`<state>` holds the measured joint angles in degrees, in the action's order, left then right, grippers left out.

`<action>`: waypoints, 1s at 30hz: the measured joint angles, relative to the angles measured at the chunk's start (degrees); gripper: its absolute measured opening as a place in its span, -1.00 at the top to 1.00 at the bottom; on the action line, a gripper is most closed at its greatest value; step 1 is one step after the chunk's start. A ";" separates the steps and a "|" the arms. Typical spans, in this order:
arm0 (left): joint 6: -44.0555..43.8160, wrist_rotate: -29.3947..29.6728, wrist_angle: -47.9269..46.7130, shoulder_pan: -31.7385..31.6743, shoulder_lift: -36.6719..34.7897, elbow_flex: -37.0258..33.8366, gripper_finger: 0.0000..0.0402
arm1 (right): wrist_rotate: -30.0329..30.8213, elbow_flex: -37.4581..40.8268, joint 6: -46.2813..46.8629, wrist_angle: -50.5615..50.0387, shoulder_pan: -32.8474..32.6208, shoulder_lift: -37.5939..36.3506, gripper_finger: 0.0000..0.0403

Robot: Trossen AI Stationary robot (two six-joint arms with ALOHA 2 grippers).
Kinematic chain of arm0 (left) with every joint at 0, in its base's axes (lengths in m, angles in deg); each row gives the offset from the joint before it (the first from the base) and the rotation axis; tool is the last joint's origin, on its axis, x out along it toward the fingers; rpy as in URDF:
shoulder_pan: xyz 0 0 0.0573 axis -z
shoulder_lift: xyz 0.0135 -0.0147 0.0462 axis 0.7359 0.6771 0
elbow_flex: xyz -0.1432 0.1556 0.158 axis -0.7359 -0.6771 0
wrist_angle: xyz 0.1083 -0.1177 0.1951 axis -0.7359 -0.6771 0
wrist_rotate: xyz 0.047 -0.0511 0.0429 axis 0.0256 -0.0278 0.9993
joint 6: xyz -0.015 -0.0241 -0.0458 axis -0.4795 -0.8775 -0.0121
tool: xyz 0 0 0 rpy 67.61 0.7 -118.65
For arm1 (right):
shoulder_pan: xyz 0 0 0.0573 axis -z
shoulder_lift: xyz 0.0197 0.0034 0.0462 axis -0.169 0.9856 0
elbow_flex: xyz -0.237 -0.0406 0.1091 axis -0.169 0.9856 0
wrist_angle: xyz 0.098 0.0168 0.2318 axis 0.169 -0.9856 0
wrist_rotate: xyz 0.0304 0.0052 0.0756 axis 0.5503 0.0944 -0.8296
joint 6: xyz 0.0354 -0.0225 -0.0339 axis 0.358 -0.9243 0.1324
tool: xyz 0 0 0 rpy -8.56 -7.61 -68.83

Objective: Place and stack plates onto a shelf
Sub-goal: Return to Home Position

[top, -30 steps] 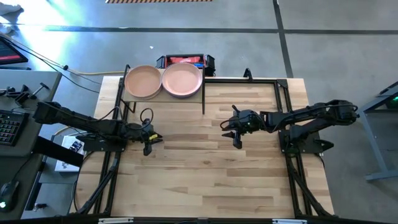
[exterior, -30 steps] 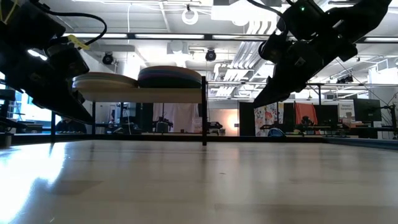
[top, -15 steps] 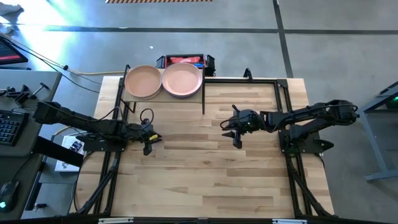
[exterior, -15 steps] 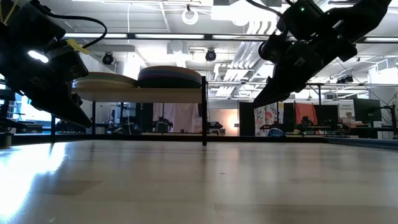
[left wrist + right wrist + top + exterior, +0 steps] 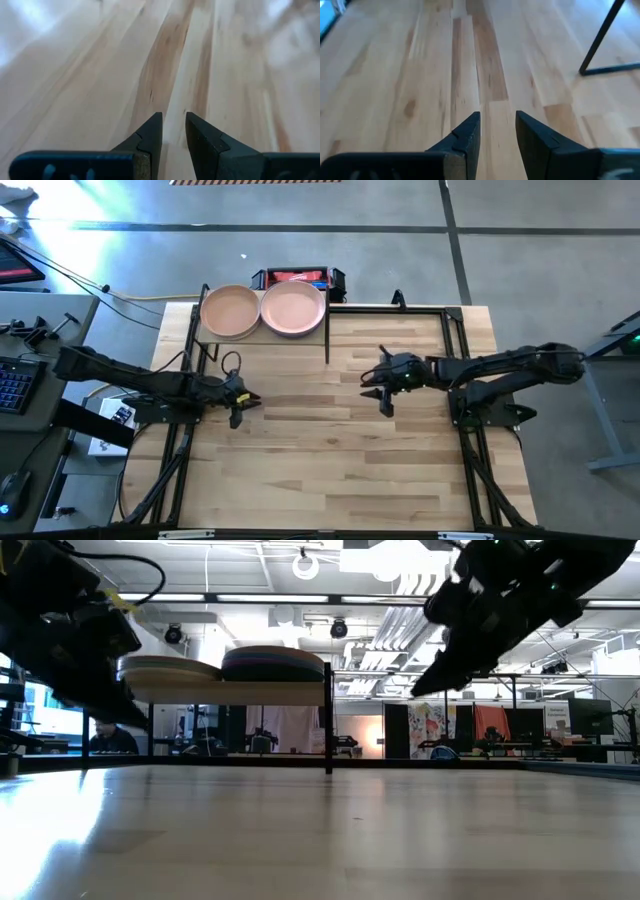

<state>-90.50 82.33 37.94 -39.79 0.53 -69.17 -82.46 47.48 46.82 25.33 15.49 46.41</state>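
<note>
Light-wood shelf (image 5: 230, 693) holds two stacks (image 5: 272, 664) (brown plate (image 5: 230, 311), pink plate (image 5: 293, 308) topmost).

It was a robot lab inside a big work hall. The wooden table (image 5: 340, 450) stood on a bare grey concrete floor (image 5: 400, 250). Out past the left claw (image 5: 237, 416), off the table's edge, a keyboard (image 5: 12, 385) lay on a desk, and loose cables (image 5: 75, 277) ran across the floor. Far behind the right claw (image 5: 385, 404), dark screens (image 5: 590, 716) stood on desks. High above both claws hung long strip lights (image 5: 250, 597) and pipes (image 5: 395, 630). A person (image 5: 112, 738) sat far behind the left claw.
</note>
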 joint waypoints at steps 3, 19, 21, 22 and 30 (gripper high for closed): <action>0.00 0.00 -0.41 -0.01 -4.66 0.00 0.63 | 0.00 0.00 0.00 -2.46 0.00 -5.04 0.47; 0.00 0.00 -0.52 -0.01 -22.46 0.00 0.63 | -0.02 0.00 0.00 -6.03 -0.02 -35.02 0.47; 0.00 0.02 -0.52 -0.02 -23.69 0.00 0.63 | 0.00 0.00 0.00 -6.40 -0.01 -37.10 0.47; 0.00 0.00 -0.54 -0.02 -24.39 0.00 0.63 | -0.02 0.00 0.00 -6.76 0.00 -38.35 0.47; 0.00 0.01 -0.53 -0.01 -30.80 0.00 0.63 | -0.01 0.00 0.00 -7.35 -0.02 -47.58 0.47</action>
<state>-90.51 82.34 37.41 -39.80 -30.28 -69.17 -82.47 47.48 46.82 17.98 15.47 -1.18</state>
